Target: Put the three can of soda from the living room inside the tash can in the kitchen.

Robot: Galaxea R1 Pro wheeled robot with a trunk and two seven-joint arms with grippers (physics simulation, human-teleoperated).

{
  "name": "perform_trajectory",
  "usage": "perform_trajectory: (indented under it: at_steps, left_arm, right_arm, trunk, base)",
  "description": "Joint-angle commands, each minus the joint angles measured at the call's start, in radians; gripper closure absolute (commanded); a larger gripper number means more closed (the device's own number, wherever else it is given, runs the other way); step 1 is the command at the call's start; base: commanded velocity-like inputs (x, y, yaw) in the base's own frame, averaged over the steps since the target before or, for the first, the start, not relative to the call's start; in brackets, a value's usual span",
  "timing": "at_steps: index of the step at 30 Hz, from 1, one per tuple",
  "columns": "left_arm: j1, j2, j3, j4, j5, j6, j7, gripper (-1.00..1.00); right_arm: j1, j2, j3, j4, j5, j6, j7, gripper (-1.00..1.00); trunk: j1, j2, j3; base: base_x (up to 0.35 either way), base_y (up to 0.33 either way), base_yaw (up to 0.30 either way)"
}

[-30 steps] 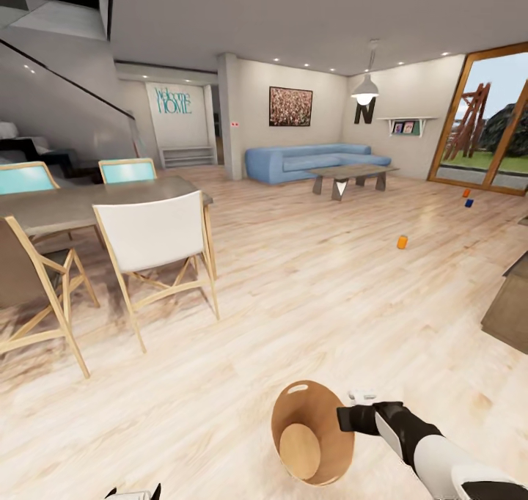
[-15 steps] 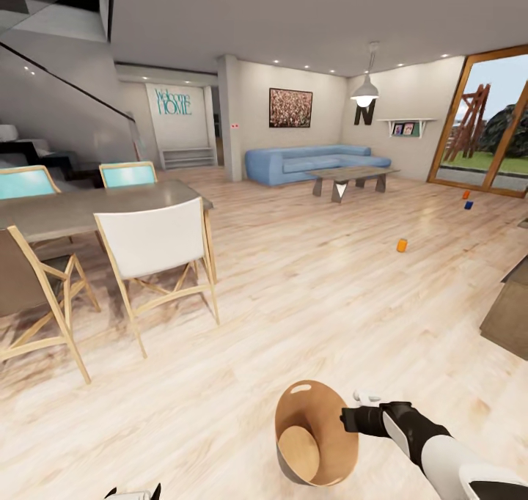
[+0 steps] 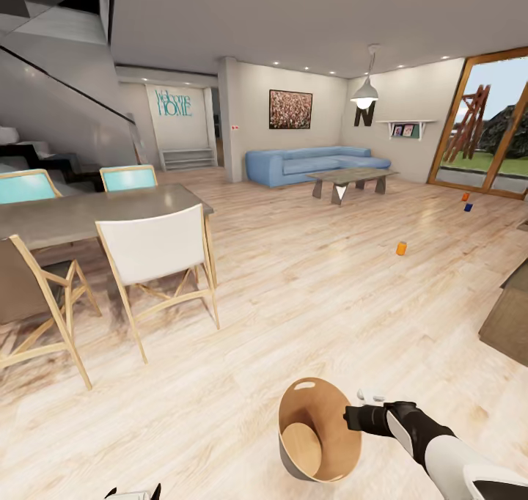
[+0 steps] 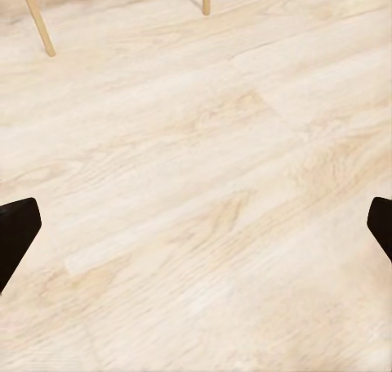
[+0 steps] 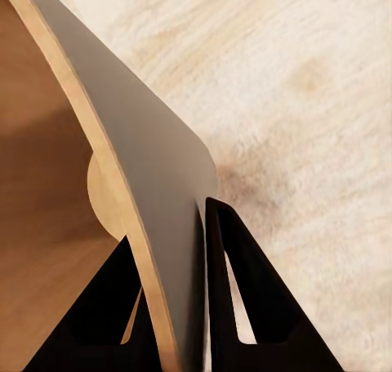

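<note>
The right gripper [image 3: 350, 418] pinches the tash can [image 3: 317, 432] by its thin rim wall, carried low over the floor. It looks stiff and light (empty, probably). The left gripper [image 4: 196, 225] hangs wide apart. Nearest orange can [image 3: 401, 248] stands ahead: small, slick, best taken around its sides.

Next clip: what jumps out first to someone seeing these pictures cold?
The trash can, brown inside, held low in front of the robot, with the right claw clamped on its wall. Farther off, three soda cans stand on the pale wood floor: an orange can in mid-room, another orange can and a blue can near the glass door. The blue sofa sits at the back wall.
</note>
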Motion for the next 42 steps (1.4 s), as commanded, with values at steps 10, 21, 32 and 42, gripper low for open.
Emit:
perform_trajectory:
  at_steps: [10, 21, 32, 42]
  left_arm:
    - [0.000, 0.000, 0.002, 0.001, 0.000, 0.000, 0.000, -1.00]
    - [0.000, 0.000, 0.002, 0.000, 0.000, 0.000, 0.000, -1.00]
    - [0.000, 0.000, 0.000, 0.000, 0.000, 0.000, 0.000, -1.00]
    - [0.000, 0.000, 0.000, 0.000, 0.000, 0.000, 0.000, -1.00]
  right_arm:
    - [0.000, 0.001, -0.015, -0.001, -0.016, 0.003, 0.010, 1.00]
    - [0.000, 0.001, -0.015, -0.001, -0.016, 0.003, 0.011, 1.00]
    - [0.000, 0.001, -0.014, -0.001, -0.016, 0.003, 0.011, 1.00]
    - [0.000, 0.002, -0.013, 0.000, -0.016, 0.004, 0.008, 1.00]
  trunk:
    - [-0.038, 0.070, 0.032]
    - [-0.081, 0.147, 0.066]
    - [-0.123, 0.224, 0.100]
    - [-0.161, 0.294, 0.132]
  base:
    - [0.000, 0.000, 0.000]
    - [0.000, 0.000, 0.000]
    - [0.000, 0.000, 0.000]
    - [0.000, 0.000, 0.000]
